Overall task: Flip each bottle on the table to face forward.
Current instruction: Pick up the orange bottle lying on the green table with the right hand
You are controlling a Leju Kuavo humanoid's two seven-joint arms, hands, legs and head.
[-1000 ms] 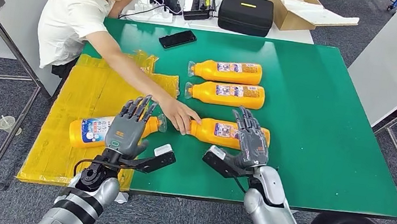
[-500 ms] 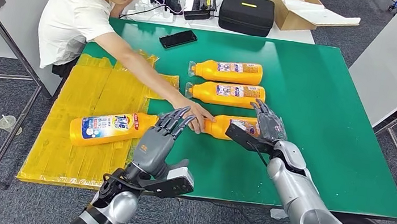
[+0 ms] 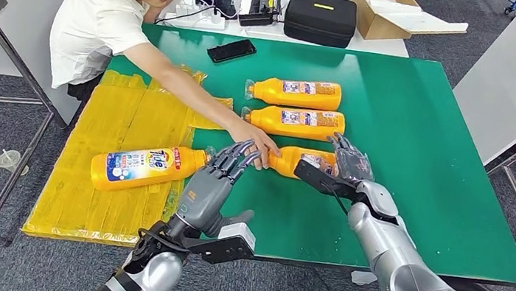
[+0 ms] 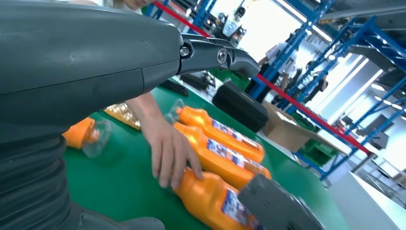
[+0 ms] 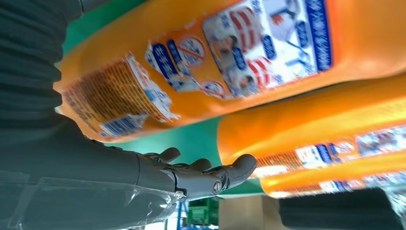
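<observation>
Two orange bottles lie side by side at mid-table, back labels up. A third orange bottle lies nearer me, and a person's hand rests on its neck. My right hand hovers over its base end with the fingers extended; in the right wrist view those fingers hold nothing beside the bottle. A fourth bottle, blue label up, lies on the yellow mat. My left hand is raised and spread beside its cap, holding nothing.
A person in a white shirt leans in from the back left, arm stretched across the green table. A black phone, a black case and a cardboard box stand at the far edge.
My right hand moved forward to the third bottle's base end. My left hand left the mat bottle and swung right. The person shifted the third bottle a little farther away.
</observation>
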